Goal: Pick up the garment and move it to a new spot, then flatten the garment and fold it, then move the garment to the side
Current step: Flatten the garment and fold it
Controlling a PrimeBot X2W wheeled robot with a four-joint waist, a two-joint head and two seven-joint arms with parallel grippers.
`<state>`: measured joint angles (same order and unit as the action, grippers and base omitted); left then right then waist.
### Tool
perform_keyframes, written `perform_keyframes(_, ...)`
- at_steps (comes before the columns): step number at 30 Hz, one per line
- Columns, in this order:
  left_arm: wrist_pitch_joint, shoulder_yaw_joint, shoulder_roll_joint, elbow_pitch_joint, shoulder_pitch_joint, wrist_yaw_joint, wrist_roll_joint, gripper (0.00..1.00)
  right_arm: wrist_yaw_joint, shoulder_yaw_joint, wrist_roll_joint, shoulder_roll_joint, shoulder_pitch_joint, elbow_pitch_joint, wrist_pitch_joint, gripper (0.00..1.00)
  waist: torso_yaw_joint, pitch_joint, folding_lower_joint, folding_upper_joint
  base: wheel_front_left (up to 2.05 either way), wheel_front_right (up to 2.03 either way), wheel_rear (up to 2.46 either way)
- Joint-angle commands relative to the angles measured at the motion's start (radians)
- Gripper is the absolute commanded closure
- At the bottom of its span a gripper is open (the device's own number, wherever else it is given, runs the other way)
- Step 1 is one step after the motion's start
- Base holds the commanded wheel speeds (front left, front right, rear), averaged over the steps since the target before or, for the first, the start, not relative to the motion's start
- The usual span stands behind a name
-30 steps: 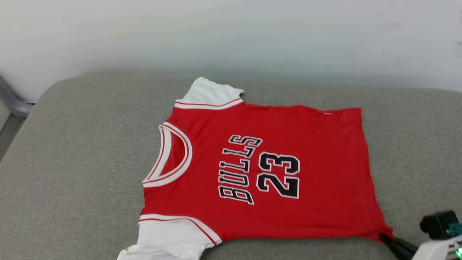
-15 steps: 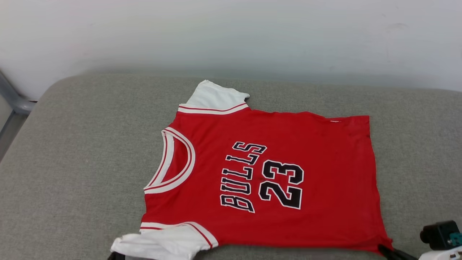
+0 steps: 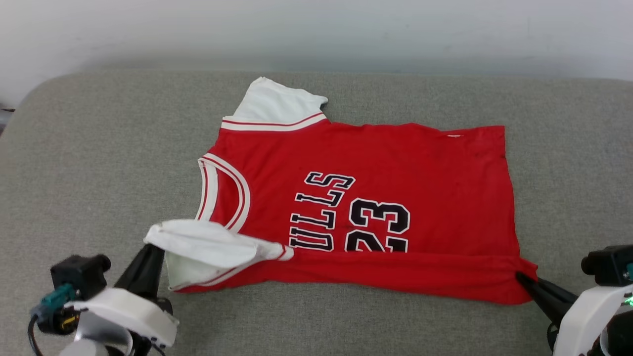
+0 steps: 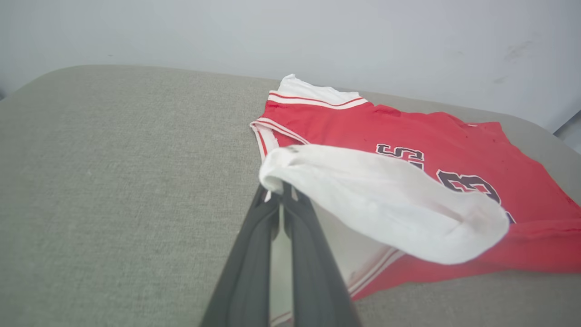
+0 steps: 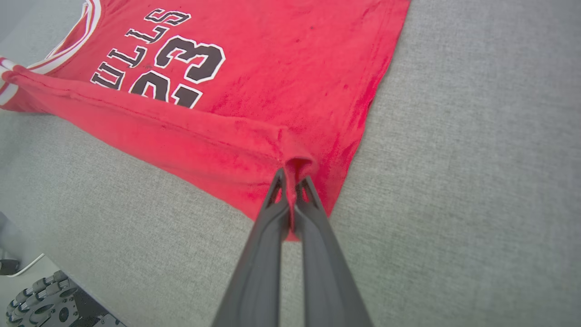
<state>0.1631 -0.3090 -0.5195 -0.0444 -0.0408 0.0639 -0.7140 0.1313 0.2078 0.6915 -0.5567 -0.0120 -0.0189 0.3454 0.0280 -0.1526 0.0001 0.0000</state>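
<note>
Fold step in hand, by my read. garment (image 3: 395, 158) lies face-up on the grey cushion (image 3: 89, 163), collar to the left, far half flat. left gripper (image 3: 152, 248): fingers pinched tight on the near white sleeve (image 4: 376, 200), which is raised off the cushion. right gripper (image 3: 520, 277): fingers pinched tight on the near hem corner (image 5: 295, 163). The near edge is rolled over the lettering's lower part. Next move likely calls for setting both corners down and letting go, level and in sync, so the crease runs straight.
</note>
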Motion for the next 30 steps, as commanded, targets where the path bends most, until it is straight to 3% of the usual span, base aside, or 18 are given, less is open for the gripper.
perform_keyframes(1,-0.002,0.002,-0.003,-0.01,-0.037,-0.006,0.006,1.0,-0.001,0.003,0.002,0.006,0.021,0.001,0.003,1.0,-0.009,-0.032,-0.0001,0.0,0.0,0.0,0.0)
perform_keyframes(7,-0.024,-0.009,-0.012,-0.108,-0.196,-0.054,0.019,1.0,-0.001,0.018,-0.001,0.011,0.105,0.029,0.005,1.0,-0.031,-0.111,-0.0001,0.0,0.0,0.0,0.0)
perform_keyframes(17,-0.017,-0.048,0.023,-0.304,-0.364,-0.116,0.028,1.0,-0.001,0.037,-0.017,0.017,0.196,0.087,-0.012,1.0,-0.051,-0.214,-0.0001,0.0,0.0,0.0,0.0)
perform_keyframes(28,0.026,-0.089,0.068,-0.534,-0.447,-0.164,0.026,1.0,-0.001,0.069,-0.016,0.023,0.218,0.123,0.0,1.0,-0.055,-0.228,-0.0001,0.0,0.0,0.0,0.0)
perform_keyframes(29,0.03,-0.091,0.068,-0.548,-0.454,-0.166,0.026,0.78,-0.001,0.068,-0.012,0.023,0.216,0.124,0.004,1.0,-0.053,-0.222,-0.0001,0.0,0.0,0.0,0.0)
perform_keyframes(30,0.033,-0.095,0.07,-0.561,-0.458,-0.169,0.025,0.39,-0.001,0.064,-0.008,0.023,0.214,0.123,0.002,1.0,-0.05,-0.214,-0.0001,0.0,0.0,0.0,0.0)
